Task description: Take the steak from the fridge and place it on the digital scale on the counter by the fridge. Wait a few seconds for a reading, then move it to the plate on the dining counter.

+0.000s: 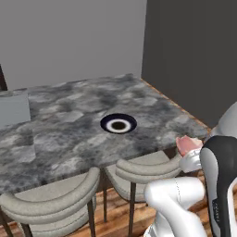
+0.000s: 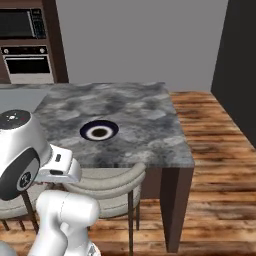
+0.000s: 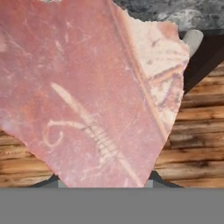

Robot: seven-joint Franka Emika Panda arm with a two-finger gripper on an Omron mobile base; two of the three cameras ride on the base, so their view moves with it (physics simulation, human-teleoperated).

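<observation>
The steak [image 3: 87, 87], a pink-red marbled slab, hangs close in front of the hand camera, over wooden floor and the edge of the dining counter [image 3: 175, 13]. My gripper [image 3: 104, 182] is shut on the steak, and the meat hides most of the dark fingertips. In the left base view the steak [image 1: 187, 144] pokes out beside my forearm, just off the dining counter's [image 1: 60, 120] near right corner. The plate [image 1: 118, 124], navy-black rim with white ring inside, lies on the slab to the left of the steak and farther in. From the right, the plate [image 2: 99, 131] sits near the counter's [image 2: 135, 115] middle.
Two pale cushioned chairs [image 1: 51, 199] [image 1: 143, 169] are tucked under the counter's near edge, right below my arm. A flat grey panel lies at the slab's left end. Wooden floor [image 2: 215, 150] lies to the right, and an oven [image 2: 27, 62] is in the far wall.
</observation>
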